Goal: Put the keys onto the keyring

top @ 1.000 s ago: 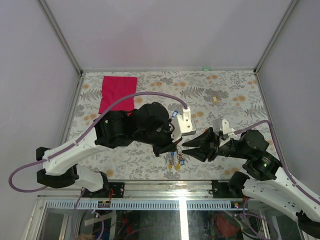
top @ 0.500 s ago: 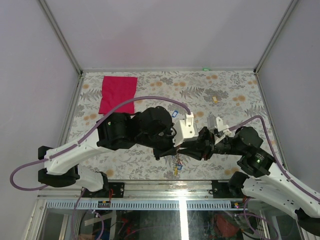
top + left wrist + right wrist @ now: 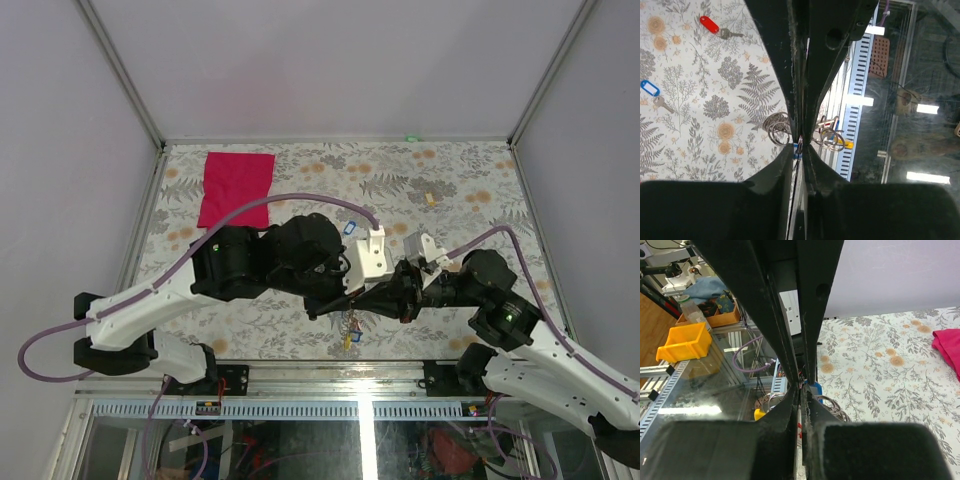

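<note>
At the tips of the right pincer, closed on it, we log the keyring; left pincer alongside, nearly closed, hold unclear; keys hang beneath

The keyring is bare silver metal, glossy, its coils catching the light. The keys have dull grey metal blades and smooth, shiny plastic tags, a red tag and a blue tag. The table wears a matt printed floral covering. The left gripper has matt black plastic fingers with rough edges. At the far left lies a matt red cloth. The clear panel at the near edge is glossy and reflective.
</note>
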Available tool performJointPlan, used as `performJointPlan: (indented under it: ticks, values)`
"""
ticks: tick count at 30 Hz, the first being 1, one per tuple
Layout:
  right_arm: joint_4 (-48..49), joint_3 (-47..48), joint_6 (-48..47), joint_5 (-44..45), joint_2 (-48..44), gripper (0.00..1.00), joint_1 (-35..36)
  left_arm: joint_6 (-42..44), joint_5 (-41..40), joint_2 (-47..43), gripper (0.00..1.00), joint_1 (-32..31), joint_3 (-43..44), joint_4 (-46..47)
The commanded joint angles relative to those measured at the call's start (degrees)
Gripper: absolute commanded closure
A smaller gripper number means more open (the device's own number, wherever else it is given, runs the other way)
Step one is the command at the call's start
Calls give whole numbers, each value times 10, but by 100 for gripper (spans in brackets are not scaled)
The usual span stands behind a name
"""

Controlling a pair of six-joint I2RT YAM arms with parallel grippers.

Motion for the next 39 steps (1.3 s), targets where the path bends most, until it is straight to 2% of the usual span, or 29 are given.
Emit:
performJointPlan:
  ticks: [1,6,10,16,24,30,39]
  values:
    - [15,25,0,8,-22,100,-1,-5,1,-57,82,-5,-26,82]
    - [12,45,5,0,-39,100,-1,-23,24,-135,68,-5,-124,207]
    - [22,57,15,-18,-44,100,-1,-41,44,-199,66,-5,-208,331]
    - [41,69,31,-34,-49,100,0,-58,56,-249,66,-5,-287,452]
    - [46,75,36,-37,-46,100,0,-57,75,-242,66,-5,-297,473]
    - [48,72,35,-25,-52,100,-1,-52,80,-239,77,-5,-296,472]
    - [51,76,37,-23,-54,100,0,-58,97,-232,75,-4,-300,473]
